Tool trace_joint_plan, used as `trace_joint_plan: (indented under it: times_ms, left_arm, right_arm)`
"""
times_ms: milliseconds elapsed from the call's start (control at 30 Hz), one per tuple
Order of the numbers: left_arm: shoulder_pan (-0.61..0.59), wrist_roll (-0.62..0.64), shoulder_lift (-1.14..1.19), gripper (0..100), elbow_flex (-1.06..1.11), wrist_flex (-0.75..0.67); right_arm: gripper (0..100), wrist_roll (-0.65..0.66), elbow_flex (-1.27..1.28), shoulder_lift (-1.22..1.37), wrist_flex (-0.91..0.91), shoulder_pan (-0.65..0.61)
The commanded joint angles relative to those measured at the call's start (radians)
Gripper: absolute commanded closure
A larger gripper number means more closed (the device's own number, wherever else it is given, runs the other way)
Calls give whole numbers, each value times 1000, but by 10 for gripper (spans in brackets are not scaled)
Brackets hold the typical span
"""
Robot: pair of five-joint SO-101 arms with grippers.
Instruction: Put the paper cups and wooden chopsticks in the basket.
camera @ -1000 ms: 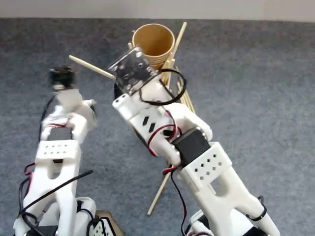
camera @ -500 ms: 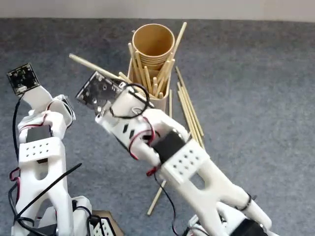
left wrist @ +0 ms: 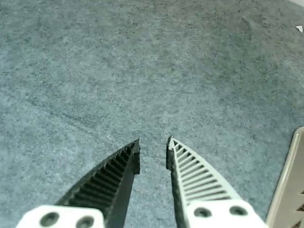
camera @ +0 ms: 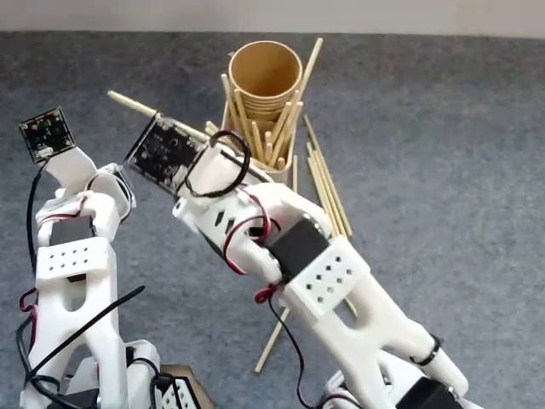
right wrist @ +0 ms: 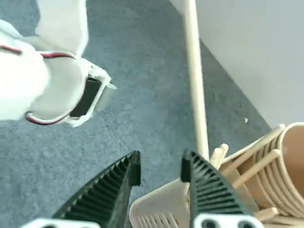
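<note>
A stack of paper cups [camera: 266, 72] stands in the cream basket [camera: 277, 173], with several wooden chopsticks [camera: 254, 128] leaning upright around it. One long chopstick [camera: 136, 106] pokes out of the basket to the left. More chopsticks [camera: 328, 192] lie on the carpet right of the basket, and another one [camera: 274, 341] lies under the right arm. My right gripper [right wrist: 159, 164] is open and empty, just over the basket's rim [right wrist: 159, 206], beside the long chopstick [right wrist: 195, 80] and the cups [right wrist: 289, 164]. My left gripper [left wrist: 153, 142] hangs open over bare carpet.
Grey carpet covers the whole floor. The left arm [camera: 72, 256] stands left of the right arm [camera: 281, 247], whose camera board [camera: 164, 153] hides its fingers from above. A pale wall runs along the back. The left arm's body [right wrist: 57, 80] sits close ahead of the right gripper.
The right arm has swung left, from over the cups to the basket's left side. The left arm's wrist has moved out to the left and turned.
</note>
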Motion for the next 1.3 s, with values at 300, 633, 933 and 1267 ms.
trace_joint_plan:
  times_ms: [300,633,933,1267]
  left_arm:
    - [18,-2,-13,891,-21,2]
    - [18,-2,-13,890,-21,2]
    - [56,-3,-13,889,-1,0]
    - [61,-3,-13,889,4,0]
  right_arm:
    - [759,51,-73,27,-74,7]
    - [765,48,-81,174,-202,31]
    - [983,38,-82,77,-249,124]
    - [993,-186,-183,44,-282,360]
